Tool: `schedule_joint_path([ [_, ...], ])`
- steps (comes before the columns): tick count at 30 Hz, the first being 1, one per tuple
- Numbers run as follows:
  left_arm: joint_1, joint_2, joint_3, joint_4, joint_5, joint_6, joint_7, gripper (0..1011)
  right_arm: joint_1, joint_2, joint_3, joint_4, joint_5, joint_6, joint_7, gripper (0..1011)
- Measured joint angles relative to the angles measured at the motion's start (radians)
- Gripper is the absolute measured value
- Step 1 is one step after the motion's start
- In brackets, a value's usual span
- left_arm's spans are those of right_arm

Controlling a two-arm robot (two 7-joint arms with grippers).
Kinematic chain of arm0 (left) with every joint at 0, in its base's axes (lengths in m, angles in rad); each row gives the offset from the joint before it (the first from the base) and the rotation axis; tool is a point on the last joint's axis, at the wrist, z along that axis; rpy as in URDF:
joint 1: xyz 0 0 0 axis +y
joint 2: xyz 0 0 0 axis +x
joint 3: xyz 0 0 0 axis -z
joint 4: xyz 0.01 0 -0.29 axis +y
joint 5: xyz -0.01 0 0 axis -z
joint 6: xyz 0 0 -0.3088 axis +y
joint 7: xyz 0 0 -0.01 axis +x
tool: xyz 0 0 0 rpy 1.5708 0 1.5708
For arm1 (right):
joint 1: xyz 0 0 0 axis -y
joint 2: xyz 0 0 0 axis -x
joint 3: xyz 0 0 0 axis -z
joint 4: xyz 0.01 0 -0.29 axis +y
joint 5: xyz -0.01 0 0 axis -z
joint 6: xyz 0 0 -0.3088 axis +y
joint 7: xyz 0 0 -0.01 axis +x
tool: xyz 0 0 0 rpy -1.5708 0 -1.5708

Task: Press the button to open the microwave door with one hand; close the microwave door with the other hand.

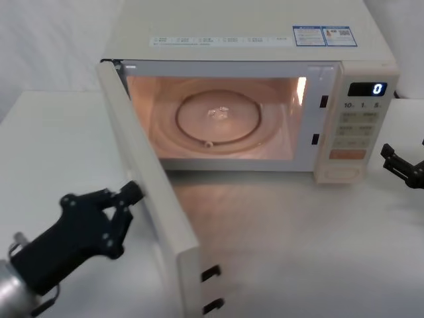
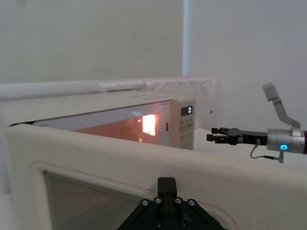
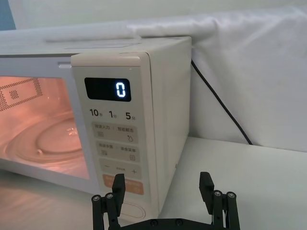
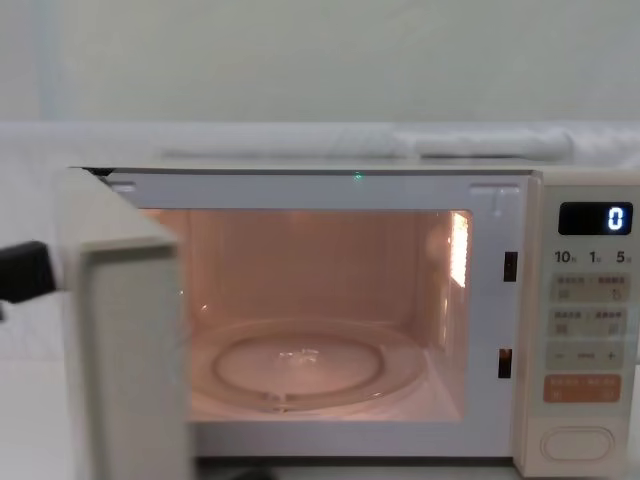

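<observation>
Opening's done, so it's closing time: left pincer (image 1: 132,193), closed and empty, touches the microwave door (image 1: 149,199) and should push; right pincer (image 1: 403,165) open near the tabletop's (image 1: 298,252) right edge.

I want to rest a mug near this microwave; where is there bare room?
Free: the table in front of the lit cavity, between the open microwave door and the right gripper. The glass turntable is bare too. Crowded: the door's outer side, where the left gripper touches it.
</observation>
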Motion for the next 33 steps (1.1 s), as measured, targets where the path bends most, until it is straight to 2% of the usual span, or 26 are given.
schedule_joint_path([
  [6,-0.124,0.01,0.094,0.051,0.006,0.026,0.0,0,0.0,0.0,0.0,0.0,0.0,0.0,0.0,1002],
  [7,-0.165,0.012,0.126,0.065,0.021,0.035,0.005,0,0.0,0.0,0.0,0.0,0.0,0.0,0.0,1002],
  [14,-0.325,-0.004,0.255,0.137,0.102,0.08,0.038,0,0.0,0.0,0.0,0.0,0.0,0.0,0.0,1002],
  [17,-0.41,-0.035,0.326,0.179,0.138,0.104,0.061,0,0.0,0.0,0.0,0.0,0.0,0.0,0.0,1002],
  [18,-0.41,-0.035,0.326,0.179,0.138,0.104,0.061,0,0.0,0.0,0.0,0.0,0.0,0.0,0.0,1002],
  [19,-0.442,-0.051,0.353,0.195,0.152,0.114,0.075,0,0.0,0.0,0.0,0.0,0.0,0.0,0.0,1002],
  [23,-0.509,-0.102,0.417,0.235,0.192,0.152,0.138,0,0.0,0.0,0.0,0.0,0.0,0.0,0.0,1002],
  [30,-0.574,-0.172,0.483,0.275,0.252,0.198,0.223,0,0.0,0.0,0.0,0.0,0.0,0.0,0.0,1002],
  [33,-0.593,-0.192,0.499,0.287,0.268,0.206,0.235,0,0.0,0.0,0.0,0.0,0.0,0.0,0.0,1002],
])
